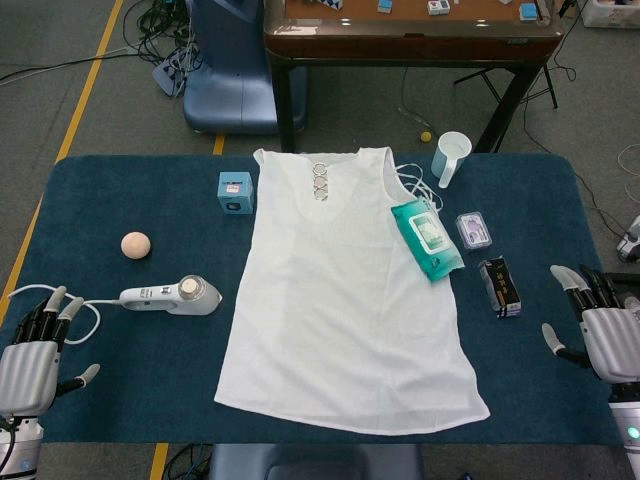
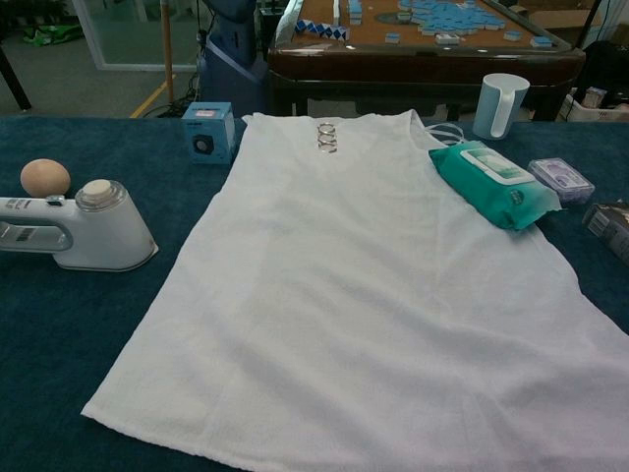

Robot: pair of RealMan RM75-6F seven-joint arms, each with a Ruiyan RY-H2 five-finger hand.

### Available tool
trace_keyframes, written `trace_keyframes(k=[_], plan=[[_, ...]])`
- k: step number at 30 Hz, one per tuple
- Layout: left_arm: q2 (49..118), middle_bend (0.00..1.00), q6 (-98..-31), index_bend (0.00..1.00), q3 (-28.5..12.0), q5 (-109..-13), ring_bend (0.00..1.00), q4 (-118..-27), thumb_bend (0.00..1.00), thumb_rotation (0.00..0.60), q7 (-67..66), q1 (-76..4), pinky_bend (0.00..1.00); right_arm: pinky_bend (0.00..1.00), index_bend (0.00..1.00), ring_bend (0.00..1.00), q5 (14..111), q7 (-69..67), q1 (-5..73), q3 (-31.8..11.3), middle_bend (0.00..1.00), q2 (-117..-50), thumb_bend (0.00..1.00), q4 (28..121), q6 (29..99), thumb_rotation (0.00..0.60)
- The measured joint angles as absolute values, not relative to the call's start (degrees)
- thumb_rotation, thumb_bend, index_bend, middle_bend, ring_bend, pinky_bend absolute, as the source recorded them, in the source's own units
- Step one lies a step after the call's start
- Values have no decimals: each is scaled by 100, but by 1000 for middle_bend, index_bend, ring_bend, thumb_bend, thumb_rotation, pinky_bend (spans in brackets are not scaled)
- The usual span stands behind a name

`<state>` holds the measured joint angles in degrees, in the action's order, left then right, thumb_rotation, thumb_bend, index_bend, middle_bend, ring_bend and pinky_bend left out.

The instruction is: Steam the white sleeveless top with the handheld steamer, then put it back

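The white sleeveless top (image 1: 340, 290) (image 2: 383, 285) lies flat in the middle of the blue table, neckline toward the far edge. The white handheld steamer (image 1: 178, 295) (image 2: 84, 231) rests on its base left of the top, its cord trailing toward the left edge. My left hand (image 1: 35, 350) hovers open at the near left corner, a short way left of the steamer's handle. My right hand (image 1: 598, 325) is open at the near right edge, apart from everything. Neither hand shows in the chest view.
A green wet-wipes pack (image 1: 427, 238) (image 2: 491, 182) overlaps the top's right shoulder. Nearby sit a white mug (image 1: 451, 155) (image 2: 501, 103), a small clear case (image 1: 473, 230), a dark box (image 1: 500, 287), a blue cube (image 1: 236, 191) (image 2: 207, 131) and a tan ball (image 1: 135, 245) (image 2: 44, 178).
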<state>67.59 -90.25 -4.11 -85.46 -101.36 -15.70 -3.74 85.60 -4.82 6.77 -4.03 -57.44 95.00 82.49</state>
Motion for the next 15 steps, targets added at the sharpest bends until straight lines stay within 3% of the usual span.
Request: trace_keyframes(k=[15], plan=[[6707, 17, -8841, 127, -505, -8505, 0, -10165, 0, 600, -1542, -522, 93, 0, 0, 16, 8598, -291, 769, -630, 138, -5627, 382, 9603, 8406, 600]])
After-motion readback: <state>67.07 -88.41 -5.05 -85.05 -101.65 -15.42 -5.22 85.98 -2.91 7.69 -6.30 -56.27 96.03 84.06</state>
